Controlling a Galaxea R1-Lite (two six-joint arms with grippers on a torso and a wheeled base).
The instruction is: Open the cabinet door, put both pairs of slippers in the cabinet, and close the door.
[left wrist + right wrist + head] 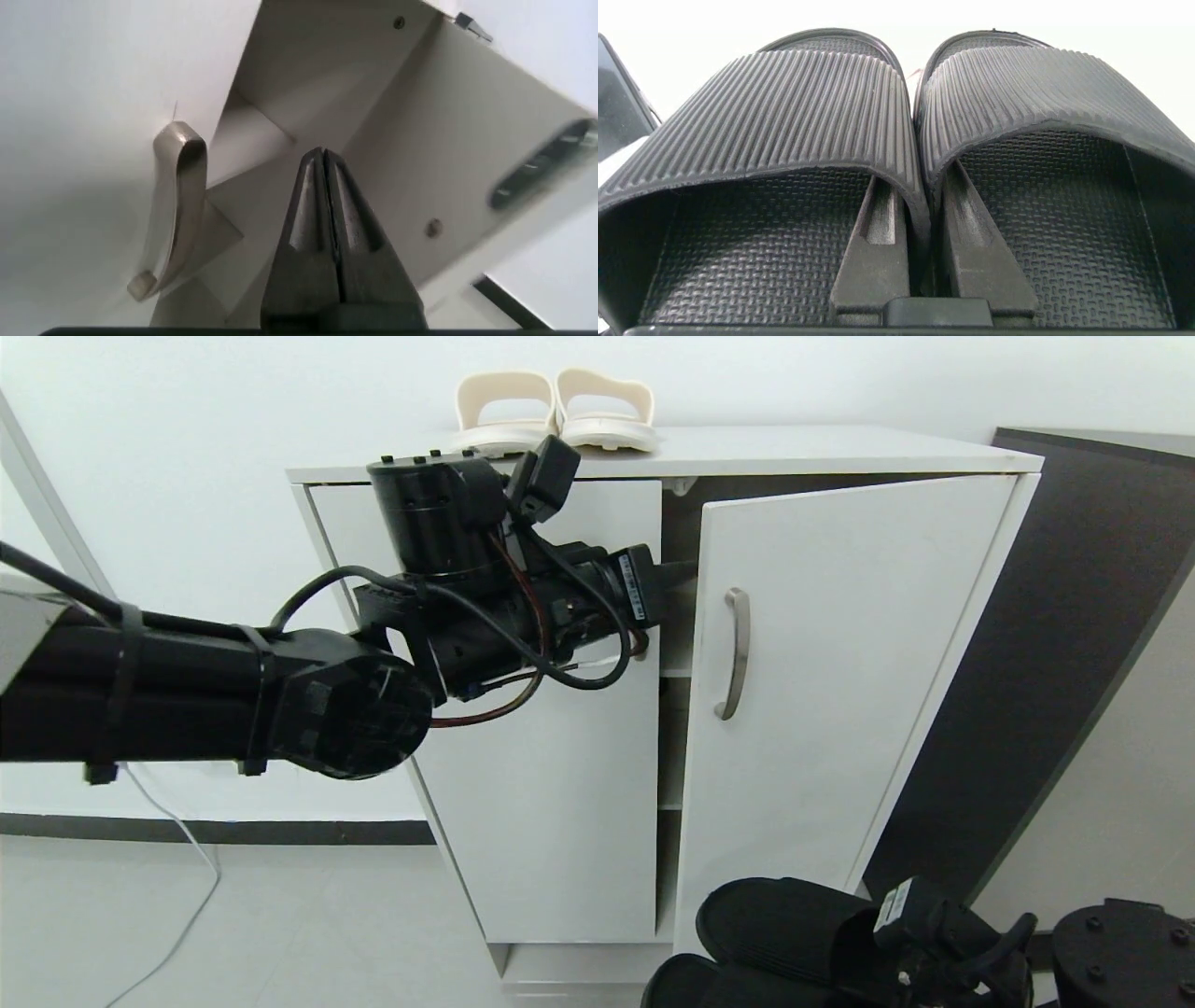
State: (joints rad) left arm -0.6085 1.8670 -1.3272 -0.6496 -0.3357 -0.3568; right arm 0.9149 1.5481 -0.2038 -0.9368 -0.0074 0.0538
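Left fingers (308,233) clenched empty in the gap beside ajar cabinet door (840,691), right fingers (873,247) grasping black slippers (813,103)

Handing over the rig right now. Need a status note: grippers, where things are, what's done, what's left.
Left gripper: shut, empty, its tip in the gap behind the edge of the right cabinet door.
Right gripper: shut on the black slippers, held as a pair low in front of the cabinet.
Cream slippers: side by side on the cabinet top.
Done: door ajar, black pair in hand.
Left: swing the door wide, put both pairs inside, close it.
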